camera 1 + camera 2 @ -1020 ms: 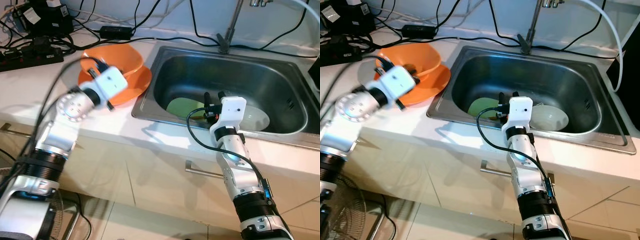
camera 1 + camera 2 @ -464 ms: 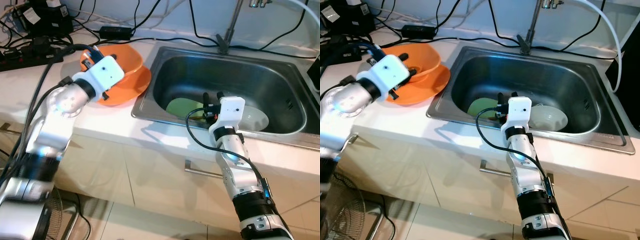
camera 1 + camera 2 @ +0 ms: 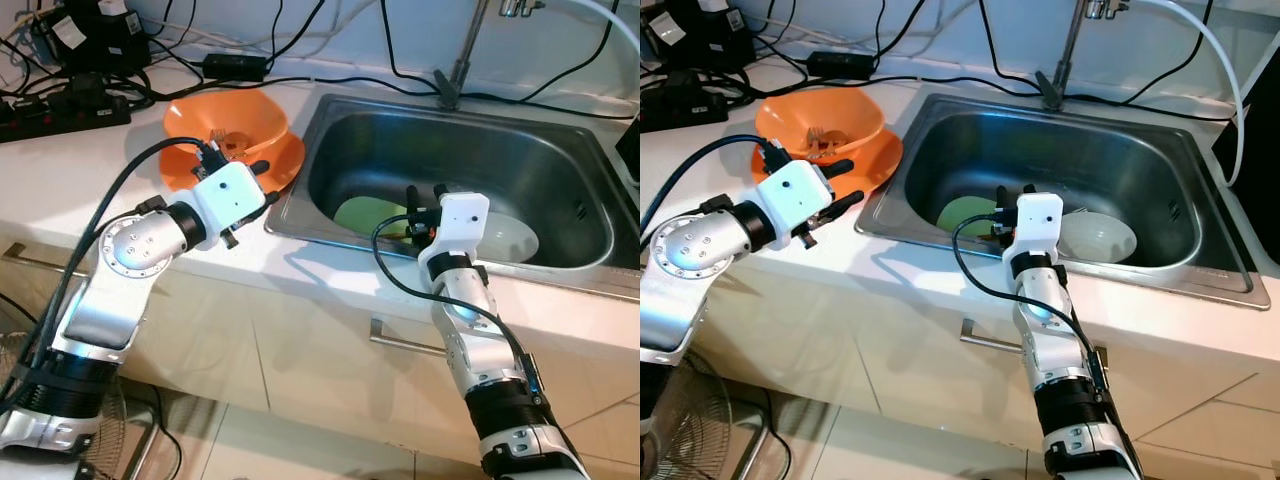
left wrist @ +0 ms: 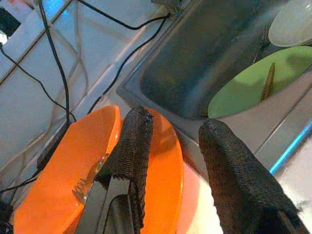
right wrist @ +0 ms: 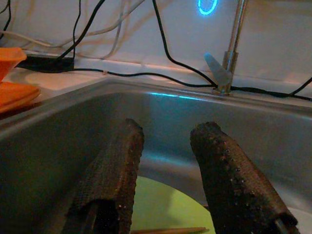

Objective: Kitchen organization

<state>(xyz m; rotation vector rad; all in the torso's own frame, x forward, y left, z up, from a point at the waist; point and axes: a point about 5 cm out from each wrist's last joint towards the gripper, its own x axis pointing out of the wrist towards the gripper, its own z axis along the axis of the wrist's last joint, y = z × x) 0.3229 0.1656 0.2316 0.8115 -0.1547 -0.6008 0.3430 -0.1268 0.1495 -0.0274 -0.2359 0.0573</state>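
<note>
An orange bowl [image 3: 228,120] sits on an orange plate [image 3: 283,160] on the counter left of the sink, and a fork [image 3: 224,139] lies inside the bowl. My left gripper [image 3: 262,182] hovers open and empty over the plate's front edge, by the sink's near-left corner. Down in the steel sink [image 3: 330,105] lie a green plate [image 3: 362,213], with a thin wooden stick [image 4: 268,80] on it, and a white bowl [image 3: 512,240]. My right gripper [image 3: 425,193] is open and empty, held just above the green plate [image 5: 165,204].
A faucet [image 3: 456,68] rises behind the sink. Power strips [image 3: 65,105] and black cables [image 3: 235,65] crowd the back left of the counter. A bare white counter strip [image 3: 330,280] runs along the front, with a cabinet handle [image 3: 400,343] below it.
My left gripper has swung from over the orange bowl's left side to the plate's front edge near the sink corner. The right arm has stayed still.
</note>
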